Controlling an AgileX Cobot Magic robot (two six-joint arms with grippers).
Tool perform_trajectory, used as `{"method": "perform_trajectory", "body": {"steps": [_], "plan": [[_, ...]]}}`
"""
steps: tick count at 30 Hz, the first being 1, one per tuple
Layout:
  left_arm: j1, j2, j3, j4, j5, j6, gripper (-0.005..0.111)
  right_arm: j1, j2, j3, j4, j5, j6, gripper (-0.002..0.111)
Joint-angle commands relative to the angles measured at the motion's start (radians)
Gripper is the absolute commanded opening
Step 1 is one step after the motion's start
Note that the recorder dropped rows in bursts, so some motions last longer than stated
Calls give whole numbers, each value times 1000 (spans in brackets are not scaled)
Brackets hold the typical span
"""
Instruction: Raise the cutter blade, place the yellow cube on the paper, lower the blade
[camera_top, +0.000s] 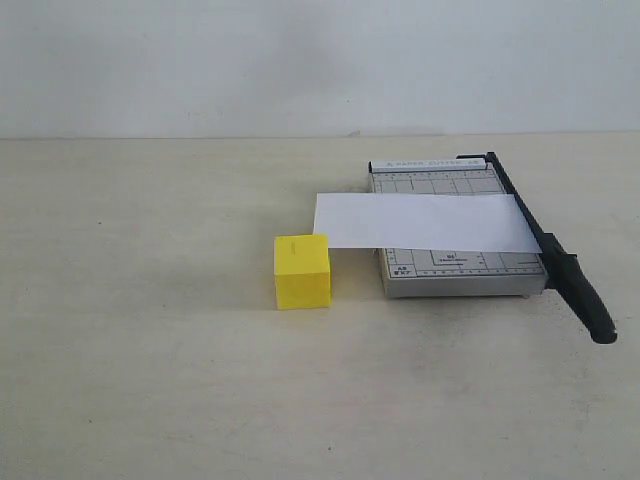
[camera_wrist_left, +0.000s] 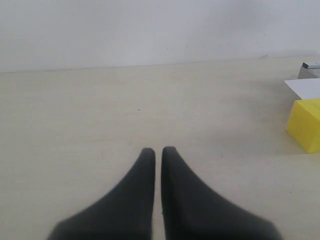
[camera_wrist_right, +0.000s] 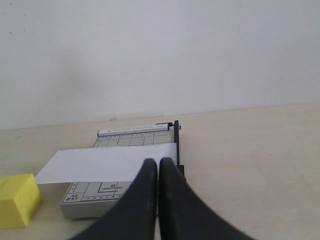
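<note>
The cutter blade (camera_top: 545, 245) lies lowered, handle end toward the camera.

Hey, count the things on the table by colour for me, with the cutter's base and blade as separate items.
Yellow: 1, the cube
White: 1, the paper
Grey: 1, the cutter base
Black: 1, the blade
Total: 4

A pale beige tabletop (camera_top: 150, 380) meets a plain white wall (camera_top: 200, 60) behind it.
</note>
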Motion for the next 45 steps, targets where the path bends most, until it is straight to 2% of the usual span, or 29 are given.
{"method": "perform_trajectory", "body": {"steps": [1,4,7,12,16,18,20,22,26,33,38,45], "plan": [[-5,-2,3,1,-8,-1,5,0,-3,-1,-3,-25,7,1],[-5,-2,3,1,-8,-1,5,0,-3,-1,2,-82,32,1],[-5,-2,3,1,-8,-1,5,0,-3,-1,58,-141,170,1],[-5,-2,3,1,-8,-1,5,0,-3,-1,79,-165,256,1],[-5,-2,3,1,-8,-1,5,0,33,-84,77,27,254,4],[-5,-2,3,1,-8,-1,5,0,105,-157,72,117,157,16],[-5,-2,3,1,-8,-1,5,0,282,-242,-4,191,105,41],[-5,-2,3,1,-8,-1,5,0,451,-314,-106,236,105,53],[-5,-2,3,1,-8,-1,5,0,827,-516,-235,335,105,54],[-5,-2,3,1,-8,-1,5,0,1175,-687,-315,388,93,54],[-5,-2,3,1,-8,-1,5,0,1324,-729,-315,402,77,54],[-5,-2,3,1,-8,-1,5,0,1400,-733,-315,382,43,54]]}}
